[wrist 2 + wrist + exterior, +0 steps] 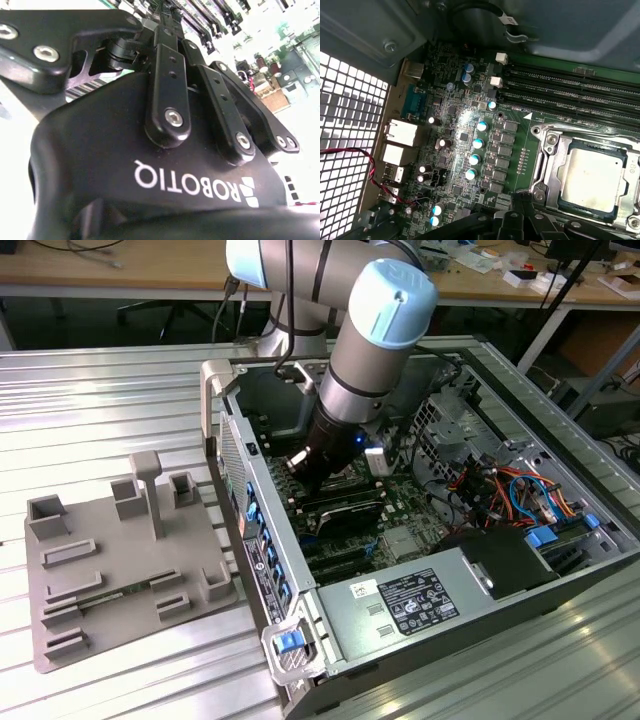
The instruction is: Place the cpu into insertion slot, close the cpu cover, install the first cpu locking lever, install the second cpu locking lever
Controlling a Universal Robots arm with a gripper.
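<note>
We see the cpu (pixel 590 181) seated in the insertion slot (pixel 568 200), with the cpu cover (pixel 551 165) framing it on the green motherboard (pixel 470 125). Gripper (pixel 318 472) sits low inside the computer case (pixel 420 610), just over the board; its jaws are shut on nothing.

Sat in the insertion slot (pixel 587 187) on the circuit board (pixel 520 150): the cpu (pixel 592 181), framed by the cpu cover (pixel 555 165). Ran just beside the slot: the memory slots (pixel 570 92). Lay on the desk (pixel 100 390), beside the computer case (pixel 300 640): a fixture tray (pixel 110 570).
</note>
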